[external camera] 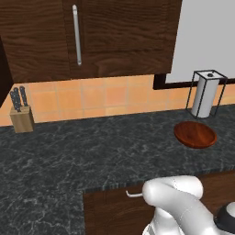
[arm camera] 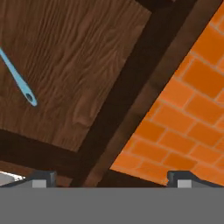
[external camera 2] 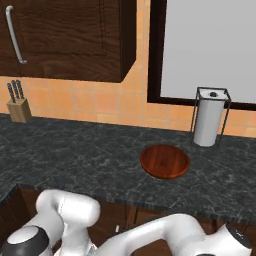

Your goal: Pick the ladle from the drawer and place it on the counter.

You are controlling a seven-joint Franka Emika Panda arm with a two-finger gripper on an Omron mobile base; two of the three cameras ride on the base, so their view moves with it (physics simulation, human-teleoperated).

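Pincer (arm camera: 109, 177) spread wide (empty), ladle (arm camera: 17, 76) handle lying diagonal on drawer (arm camera: 74, 65) floor, looped end lower-right

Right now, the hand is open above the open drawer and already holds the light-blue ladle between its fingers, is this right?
Not quite. The hand is open above the open drawer, but it holds nothing: in the hand view, the light-blue ladle lies on the drawer's wooden bottom, apart from the fingertips.
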